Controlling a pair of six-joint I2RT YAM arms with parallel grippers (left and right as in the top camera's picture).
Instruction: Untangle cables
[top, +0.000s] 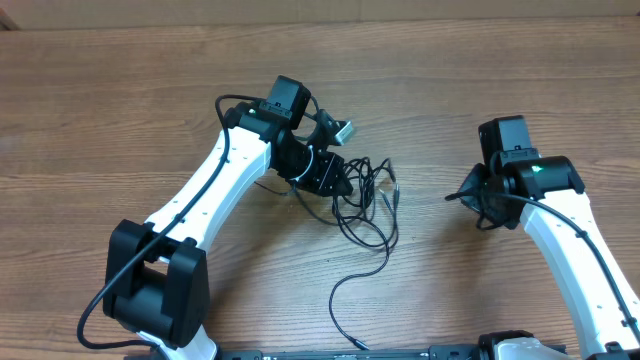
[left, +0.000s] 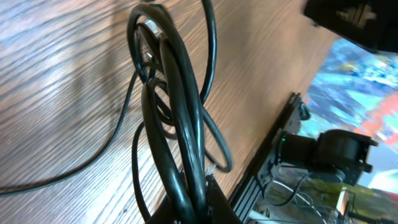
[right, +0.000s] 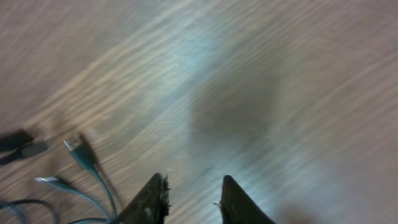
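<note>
My left end effector (left: 193, 208) is clamped on the cables (left: 185, 118). I'd lift slowly while the right end effector (right: 193, 199), parted and empty, hovers clear of the USB plugs (right: 74, 144).

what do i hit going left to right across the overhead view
left arm's base → cables in a tangle → right pincer → right arm's white link

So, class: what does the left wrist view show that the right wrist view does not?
Only left wrist: looped cables gripped by the left end effector, and an edge of the table. Only right wrist: the right end effector, open and empty, and loose plugs. Both: the wooden table and black cable.
</note>
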